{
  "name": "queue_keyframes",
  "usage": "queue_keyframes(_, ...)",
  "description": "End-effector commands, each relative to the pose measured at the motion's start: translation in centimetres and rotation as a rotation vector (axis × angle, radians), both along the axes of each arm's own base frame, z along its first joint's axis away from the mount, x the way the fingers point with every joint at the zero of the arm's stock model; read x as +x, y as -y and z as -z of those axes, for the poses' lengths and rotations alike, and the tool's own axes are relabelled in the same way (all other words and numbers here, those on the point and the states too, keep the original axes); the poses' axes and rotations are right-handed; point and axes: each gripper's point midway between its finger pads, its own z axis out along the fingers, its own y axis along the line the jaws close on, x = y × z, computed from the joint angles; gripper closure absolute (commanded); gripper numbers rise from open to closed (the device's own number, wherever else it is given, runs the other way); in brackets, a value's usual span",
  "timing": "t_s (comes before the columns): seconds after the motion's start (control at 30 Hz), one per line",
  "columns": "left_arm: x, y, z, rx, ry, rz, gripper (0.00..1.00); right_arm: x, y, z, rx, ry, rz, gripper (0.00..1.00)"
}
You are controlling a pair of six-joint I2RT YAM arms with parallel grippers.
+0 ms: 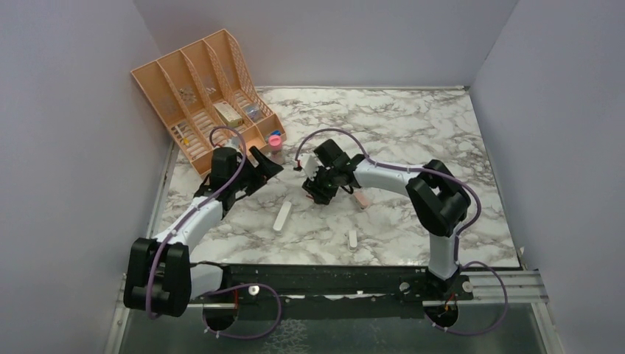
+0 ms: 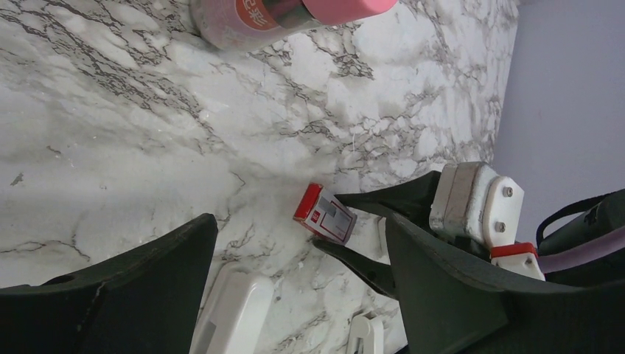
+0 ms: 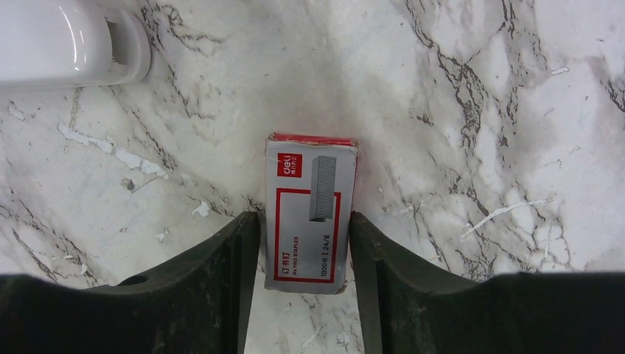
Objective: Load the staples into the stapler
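The staples show as a small red-and-white cardboard box point(image 3: 311, 214) lying flat on the marble. My right gripper point(image 3: 304, 247) straddles its near half: the right finger touches the box and a thin gap remains on the left. No grey tray or loose strips show. The box also shows in the left wrist view point(image 2: 325, 214), between the right gripper's fingers point(image 2: 368, 200). In the top view the right gripper point(image 1: 319, 192) hides it. The white stapler point(image 1: 282, 216) lies left of that gripper; its end shows in both wrist views point(image 3: 66, 40) point(image 2: 232, 310). My left gripper point(image 1: 267, 169) point(image 2: 298, 295) is open and empty.
A pink-capped bottle point(image 1: 275, 140) point(image 2: 287, 13) stands near the left gripper. An orange desk organiser point(image 1: 206, 96) with small items sits at the back left. A small white piece point(image 1: 353, 237) point(image 2: 365, 335) and a pinkish piece point(image 1: 361, 200) lie on the marble near the right arm.
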Motion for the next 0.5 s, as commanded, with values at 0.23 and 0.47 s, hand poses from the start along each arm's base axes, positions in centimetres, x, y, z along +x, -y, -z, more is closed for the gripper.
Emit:
queue_keyframes(0.23, 0.9, 1.0, 1.3, -0.044, -0.017, 0.04, 0.16, 0.4, 0.6, 1.4, 0.004, 0.037, 0.032, 0.04)
queue_keyframes(0.47, 1.2, 1.4, 1.7, -0.066, -0.022, 0.062, 0.15, 0.7, 0.7, -1.1, 0.113, -0.03, 0.076, 0.27)
